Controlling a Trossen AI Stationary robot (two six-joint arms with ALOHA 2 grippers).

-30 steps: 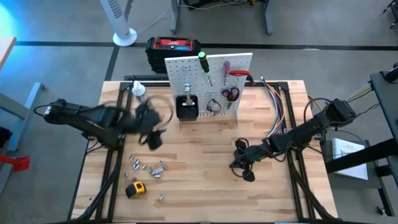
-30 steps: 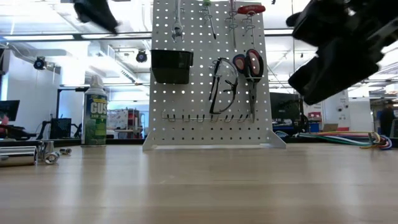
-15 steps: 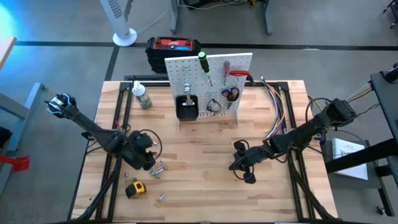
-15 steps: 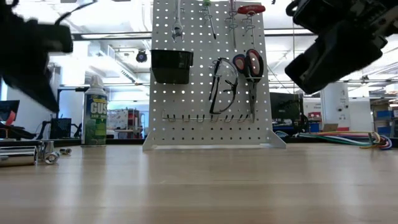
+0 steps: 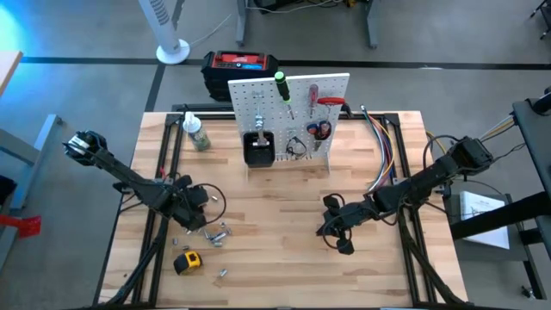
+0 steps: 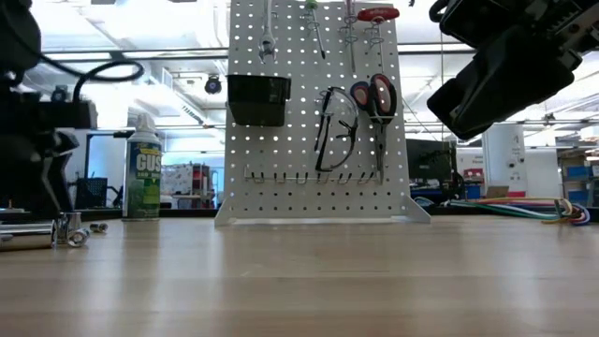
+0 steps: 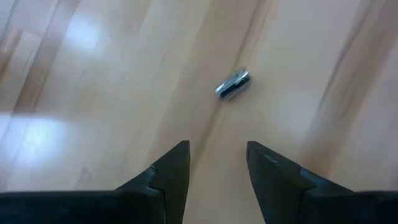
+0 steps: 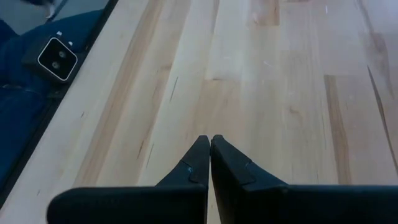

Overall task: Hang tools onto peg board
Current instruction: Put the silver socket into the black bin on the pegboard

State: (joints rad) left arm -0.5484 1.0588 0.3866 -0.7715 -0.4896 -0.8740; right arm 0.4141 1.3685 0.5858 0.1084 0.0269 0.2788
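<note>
The white peg board (image 5: 288, 110) stands upright at the table's far middle. On it hang a green-handled screwdriver (image 5: 281, 86), a red-handled screwdriver (image 5: 313, 93), red-handled scissors (image 6: 374, 94), black-framed glasses (image 6: 335, 131) and a black bin (image 6: 256, 98). Several small silver pieces (image 5: 211, 232) and a yellow tape measure (image 5: 187, 261) lie on the table at the near left. My left gripper (image 7: 217, 152) hovers open, pointing down, just short of one silver piece (image 7: 233, 84). My right gripper (image 8: 210, 146) is shut and holds nothing, above bare wood at the middle right (image 5: 337, 234).
A green-labelled bottle (image 5: 199, 138) stands at the far left of the table, left of the board. A red-and-black box (image 5: 239, 65) sits behind the board. Coloured cables (image 5: 383, 146) run along the right side. Bare wood lies between the two grippers.
My left gripper has come down from beside the peg board's left side toward the table's near-left, and now sits low over the silver pieces. My right gripper has kept still.
</note>
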